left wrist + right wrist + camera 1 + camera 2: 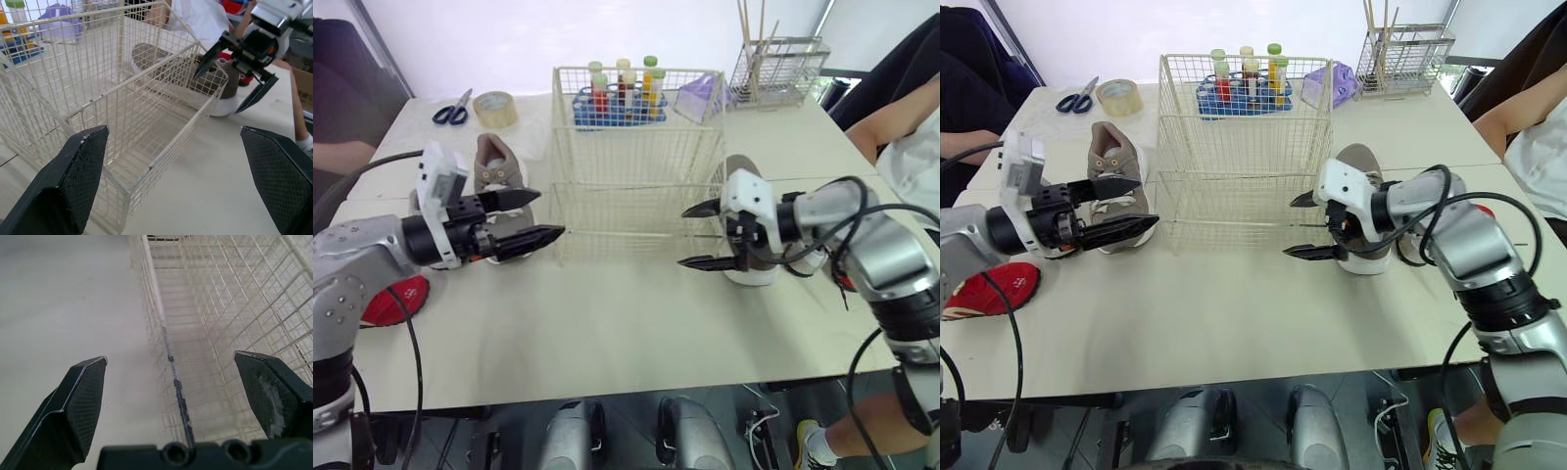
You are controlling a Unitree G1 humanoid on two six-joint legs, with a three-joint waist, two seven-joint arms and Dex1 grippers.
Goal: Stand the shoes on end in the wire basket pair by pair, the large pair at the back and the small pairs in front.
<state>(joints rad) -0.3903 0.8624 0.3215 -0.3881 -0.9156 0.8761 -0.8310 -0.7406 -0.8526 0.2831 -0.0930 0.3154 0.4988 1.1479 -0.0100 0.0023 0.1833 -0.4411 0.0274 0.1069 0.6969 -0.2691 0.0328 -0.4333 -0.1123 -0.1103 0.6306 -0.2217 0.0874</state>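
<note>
Down at the lower left of the frame, a red shoe lies on the counter, partly tucked under the left arm. Just above it, the left pincer hangs at centre-left with its two black fingers well spread and nothing between them. Its tips point in toward the front left corner of the wire basket. Across at centre-right, the right pincer mirrors it. Its fingers are splayed wide and hold nothing, and its tips are aimed at the basket's front right corner.

Behind the left pincer, a taupe shoe sits on its sole just beside the basket's left wall. Whether the fingers touch it cannot be told. Behind the right pincer, a grey-brown shoe with a white sole rests close to the basket's right wall.

Between them stands the basket itself, in the middle of the frame. Both wrist views look in on bare wire floor.

Further back, seen through the mesh, a blue tube rack carries capped tubes. In the upper left lie a tape roll and scissors. In the upper right, a wire holder has thin sticks standing in it. A person sits at the right edge.
</note>
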